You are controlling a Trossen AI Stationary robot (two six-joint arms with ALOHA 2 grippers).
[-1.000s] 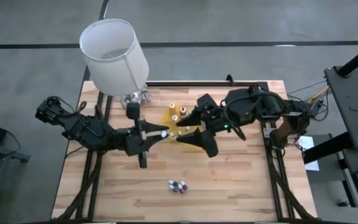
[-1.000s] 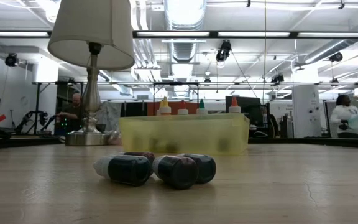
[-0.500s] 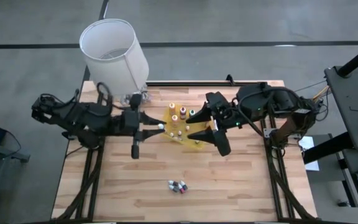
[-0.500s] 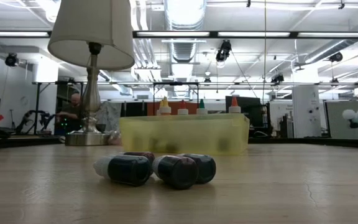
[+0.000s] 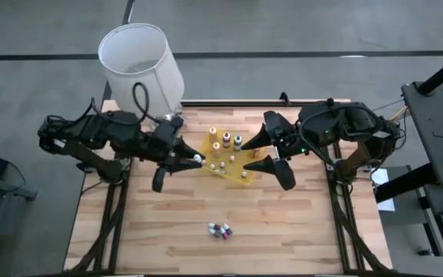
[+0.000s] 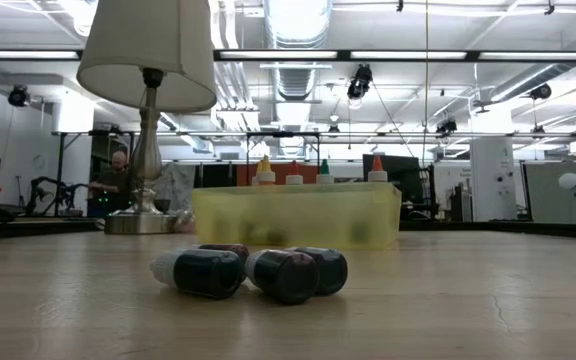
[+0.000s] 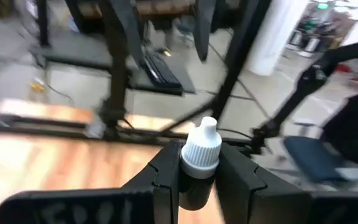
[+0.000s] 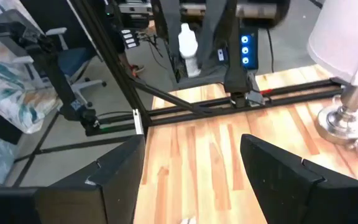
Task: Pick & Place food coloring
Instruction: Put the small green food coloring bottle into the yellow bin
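Note:
My left gripper (image 5: 189,158) hangs above the table just left of the yellow tray (image 5: 246,172), shut on a dark food coloring bottle with a white cap (image 7: 201,147). Several more bottles (image 5: 224,141) stand upright in the tray, their coloured tips showing above its wall (image 6: 298,215) in the low view. Four small dark vials (image 6: 253,272) lie on their sides on the wood near the table's front. My right gripper (image 5: 271,152) hovers open and empty at the tray's right end. Neither gripper shows in the low view. My left gripper pinches the bottle's dark body (image 7: 194,186), just below the white cap, between its two fingers (image 7: 165,177). The fingers reach in about level from the table's left and lie across the bottle. The cap pokes up above the fingertips, and the bottle is clear of the table.
A lamp with a white shade (image 5: 141,65) and a metal base (image 8: 352,121) stands at the far left corner, close behind my left arm. Bare wood lies between the tray and the four vials (image 5: 220,230). Dark frame rails run along the table's sides.
My left gripper has rolled about its own axis, keeping the bottle. My right gripper has pulled away toward the table's right edge, still open, uncovering the tray's right part.

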